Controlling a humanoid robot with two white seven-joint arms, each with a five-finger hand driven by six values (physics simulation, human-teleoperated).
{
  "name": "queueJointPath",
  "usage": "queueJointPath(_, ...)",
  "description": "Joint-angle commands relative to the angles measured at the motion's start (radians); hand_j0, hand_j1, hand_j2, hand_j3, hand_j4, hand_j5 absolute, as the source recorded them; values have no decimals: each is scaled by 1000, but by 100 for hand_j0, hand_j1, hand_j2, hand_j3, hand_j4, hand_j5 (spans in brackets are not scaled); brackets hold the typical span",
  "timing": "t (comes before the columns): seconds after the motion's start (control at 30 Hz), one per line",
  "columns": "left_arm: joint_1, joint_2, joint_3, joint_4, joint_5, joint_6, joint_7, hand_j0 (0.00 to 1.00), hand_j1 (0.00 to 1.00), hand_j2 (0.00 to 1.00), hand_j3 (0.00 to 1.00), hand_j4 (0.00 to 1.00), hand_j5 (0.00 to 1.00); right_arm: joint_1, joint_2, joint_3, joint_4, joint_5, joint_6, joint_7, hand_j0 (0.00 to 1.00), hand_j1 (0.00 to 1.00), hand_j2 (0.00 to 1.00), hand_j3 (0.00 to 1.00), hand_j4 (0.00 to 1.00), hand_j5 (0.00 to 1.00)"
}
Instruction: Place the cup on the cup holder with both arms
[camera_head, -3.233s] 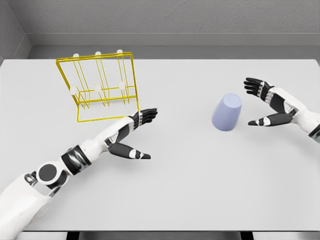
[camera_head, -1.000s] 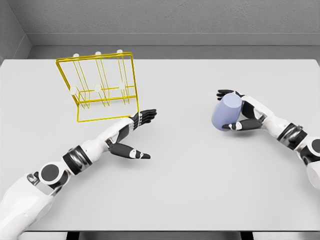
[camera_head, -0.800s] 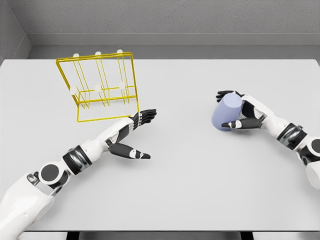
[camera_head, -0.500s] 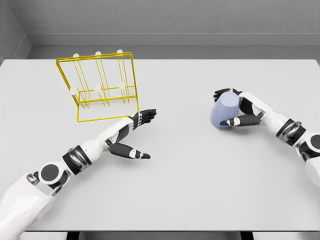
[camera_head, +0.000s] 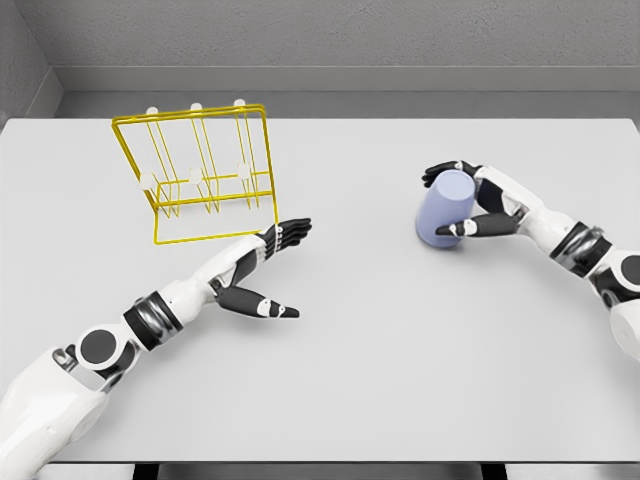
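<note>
Head view: yellow cup holder (camera_head: 200, 172) just behind left robot hand (camera_head: 262, 268), fingers spread flat, holding nothing. Purple cup (camera_head: 445, 208) inside right robot hand (camera_head: 478, 207), fingers wrapped around it, on white surface (camera_head: 380, 360).

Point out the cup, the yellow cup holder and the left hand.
cup (camera_head: 443, 208), head view, on its lavender side wall.
cup holder (camera_head: 190, 114), head view, on the yellow top rail.
left hand (camera_head: 262, 270), head view, on the palm, fingers spread.
</note>
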Motion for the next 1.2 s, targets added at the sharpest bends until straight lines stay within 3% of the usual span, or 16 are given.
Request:
queueJointPath(0.0, 2, 0, 0, 0, 4, -73, 0, 100, 100, 100, 100, 100, 100, 0, 2, -1, -15, -7, -1, 0, 70, 70, 70, 70, 70, 70)
queueJointPath(0.57, 0, -1, 2, 16, 4, -92, 3, 100, 100, 100, 100, 100, 100, -3, 94, 39, -67, -6, -2, 0, 70, 70, 70, 70, 70, 70)
queueJointPath(1.17, 3, -3, 39, 38, 4, -84, 8, 100, 100, 100, 100, 100, 100, -3, 160, 97, -65, -6, -2, 0, 70, 70, 70, 70, 70, 70)
